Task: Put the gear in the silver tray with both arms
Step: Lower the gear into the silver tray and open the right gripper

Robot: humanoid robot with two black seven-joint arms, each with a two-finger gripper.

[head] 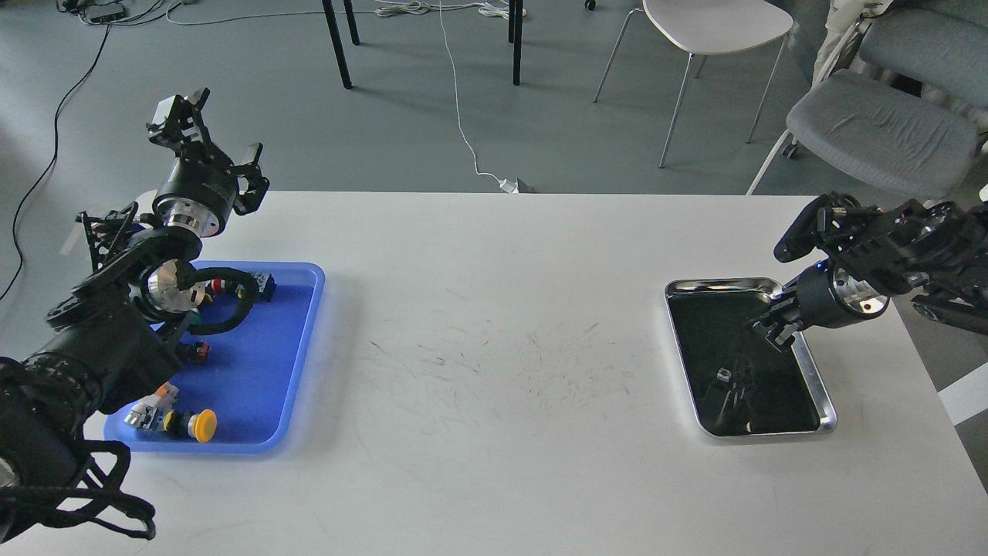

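Note:
The silver tray (pixel 725 284) lies on the right side of the white table; its dark bottom mirrors my arm. A small pale spot (pixel 723 375) shows in that bottom, and I cannot tell whether it is an object or a reflection. No gear can be made out for certain. My right gripper (pixel 775 330) hangs over the tray's right rim, pointing down and left, too small and dark for its fingers to be told apart. Raised above the table's far left corner, my left gripper (pixel 216 133) is open and holds nothing.
A blue plastic tray (pixel 316 293) at the left holds several small parts, among them a yellow-capped button (pixel 202 425) and red and green ones. My left arm reaches over its left half. Chairs and cables stand on the floor beyond the table.

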